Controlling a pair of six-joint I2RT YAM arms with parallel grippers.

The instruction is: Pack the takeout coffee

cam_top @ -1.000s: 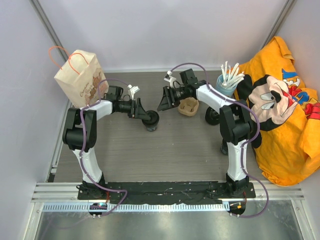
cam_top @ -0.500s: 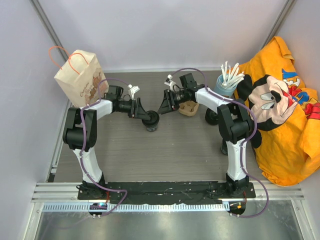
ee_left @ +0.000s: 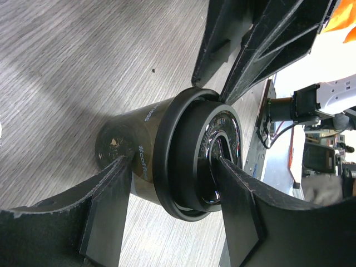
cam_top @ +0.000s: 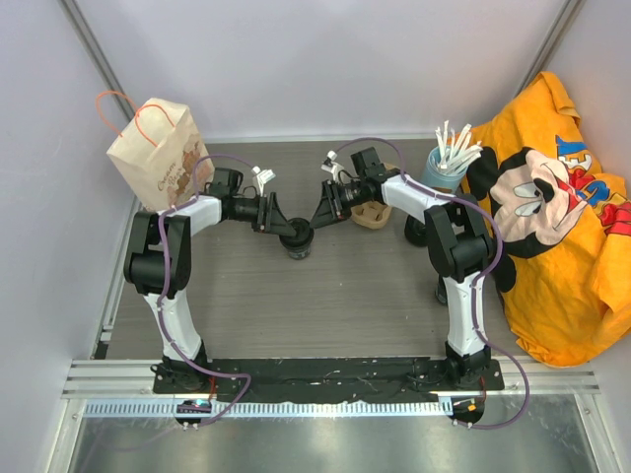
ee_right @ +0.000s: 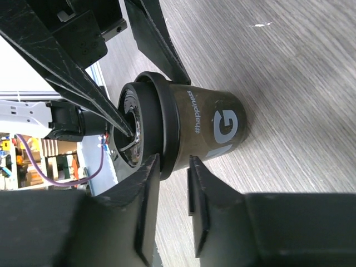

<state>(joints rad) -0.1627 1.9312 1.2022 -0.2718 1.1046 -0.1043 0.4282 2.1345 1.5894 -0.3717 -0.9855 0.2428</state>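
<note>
The takeout coffee (cam_top: 299,241) is a brown cup with a black lid and stands on the table between both arms. My left gripper (cam_top: 292,233) is shut on it. In the left wrist view the left gripper (ee_left: 172,162) has one finger in the lid's recess and the other against the wall of the takeout coffee (ee_left: 144,150). My right gripper (cam_top: 315,217) reaches in from the right. In the right wrist view the right gripper (ee_right: 173,166) stands narrowly open, its tips either side of the lid's rim on the takeout coffee (ee_right: 206,119).
A cardboard carrier (cam_top: 373,211) sits just right of the right gripper. A paper bag (cam_top: 158,153) stands at the back left. A blue cup of stirrers (cam_top: 446,166) and an orange shirt (cam_top: 562,227) fill the right side. Another black cup (cam_top: 418,230) shows beside the right arm.
My right gripper has barely moved, but its jaws have narrowed. The left gripper and the cup have stayed in place.
</note>
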